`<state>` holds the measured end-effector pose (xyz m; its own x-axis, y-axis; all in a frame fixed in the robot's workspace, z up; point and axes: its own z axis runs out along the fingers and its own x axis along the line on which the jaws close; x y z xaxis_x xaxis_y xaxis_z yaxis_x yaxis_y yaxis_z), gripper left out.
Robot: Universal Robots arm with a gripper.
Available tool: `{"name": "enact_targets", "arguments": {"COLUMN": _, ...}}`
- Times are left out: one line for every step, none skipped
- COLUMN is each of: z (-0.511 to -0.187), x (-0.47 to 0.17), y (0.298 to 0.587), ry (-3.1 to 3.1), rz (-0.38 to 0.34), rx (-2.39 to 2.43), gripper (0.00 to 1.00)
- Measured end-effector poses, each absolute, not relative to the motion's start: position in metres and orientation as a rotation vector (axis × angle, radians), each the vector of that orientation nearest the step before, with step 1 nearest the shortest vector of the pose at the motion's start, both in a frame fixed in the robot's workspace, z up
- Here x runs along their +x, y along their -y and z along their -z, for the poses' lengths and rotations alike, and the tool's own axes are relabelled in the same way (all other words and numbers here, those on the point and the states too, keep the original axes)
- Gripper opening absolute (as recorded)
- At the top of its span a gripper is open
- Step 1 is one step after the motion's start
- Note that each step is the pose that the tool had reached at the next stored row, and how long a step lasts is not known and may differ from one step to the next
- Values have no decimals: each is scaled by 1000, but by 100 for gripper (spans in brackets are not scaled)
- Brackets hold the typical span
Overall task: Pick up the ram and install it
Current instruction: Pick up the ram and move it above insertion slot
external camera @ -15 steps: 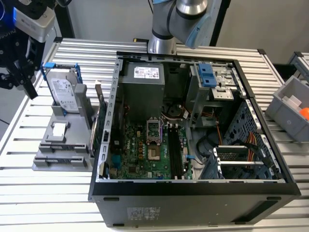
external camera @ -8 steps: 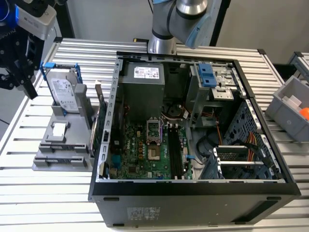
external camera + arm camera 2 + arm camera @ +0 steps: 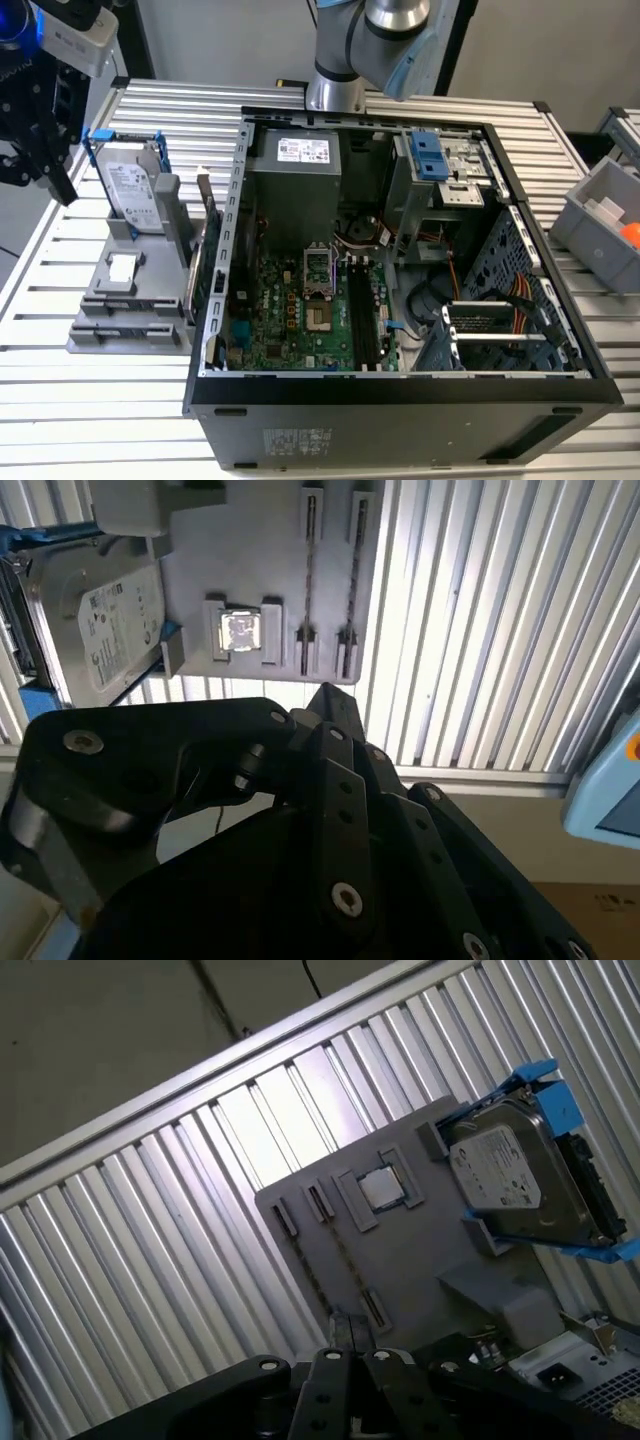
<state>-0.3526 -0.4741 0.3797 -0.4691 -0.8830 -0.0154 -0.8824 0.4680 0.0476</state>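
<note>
Seemingly the ram (image 3: pixel 355 580) is the thin stick standing on edge in a slot of the grey holder (image 3: pixel 250 550), a pose that leaves its long upper edge free to be pinched; I cannot tell whether the neighbouring slot holds a second stick. The gripper (image 3: pixel 325 695) hangs above the holder, apart from it, its fingers drawn together on nothing. In the first wrist view the gripper (image 3: pixel 347 1332) points toward the same stick (image 3: pixel 345 1257).

Beside the slots lie a square processor chip (image 3: pixel 241 632) in its own recess and a hard drive (image 3: pixel 110 620) propped upright in a blue bracket, tall enough to crowd that side of the holder.

In the exterior view the holder (image 3: pixel 100 320) rests on the slatted worktop (image 3: pixel 100 400) just beside the open computer case (image 3: pixel 400 385), at the exterior view's left. The memory slots (image 3: pixel 362 320) on the board look empty, so the install is not yet done. The case wall stands between holder and slots, and cables and a drive cage sit close by.
</note>
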Motion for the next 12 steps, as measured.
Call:
{"name": "enact_targets", "arguments": {"z": -380, "x": -353, "y": 474, "ry": 2673, "rz": 76, "rx": 1626, "gripper": 0}}
{"name": "enact_targets", "arguments": {"z": -380, "x": -353, "y": 474, "ry": 2665, "rz": 76, "rx": 1640, "gripper": 0}}
{"name": "enact_targets", "arguments": {"z": -380, "x": -353, "y": 474, "ry": 2656, "rz": 76, "rx": 1654, "gripper": 0}}
{"name": "enact_targets", "arguments": {"z": -380, "x": -353, "y": 474, "ry": 2647, "rz": 76, "rx": 1667, "gripper": 0}}
{"name": "enact_targets", "arguments": {"z": -380, "x": -353, "y": 474, "ry": 2637, "rz": 76, "rx": 1683, "gripper": 0}}
{"name": "enact_targets", "arguments": {"z": -380, "x": -353, "y": 474, "ry": 2627, "rz": 76, "rx": 1698, "gripper": 0}}
{"name": "enact_targets", "arguments": {"z": -380, "x": -353, "y": 474, "ry": 2617, "rz": 76, "rx": 1712, "gripper": 0}}
{"name": "enact_targets", "arguments": {"z": -380, "x": -353, "y": 474, "ry": 2607, "rz": 75, "rx": 1728, "gripper": 0}}
{"name": "enact_targets", "arguments": {"z": -380, "x": -353, "y": 474, "ry": 2596, "rz": 75, "rx": 1743, "gripper": 0}}
{"name": "enact_targets", "arguments": {"z": -380, "x": -353, "y": 474, "ry": 2586, "rz": 75, "rx": 1758, "gripper": 0}}
{"name": "enact_targets", "arguments": {"z": -380, "x": -353, "y": 474, "ry": 2575, "rz": 75, "rx": 1772, "gripper": 0}}
{"name": "enact_targets", "arguments": {"z": -380, "x": -353, "y": 474, "ry": 2565, "rz": 75, "rx": 1787, "gripper": 0}}
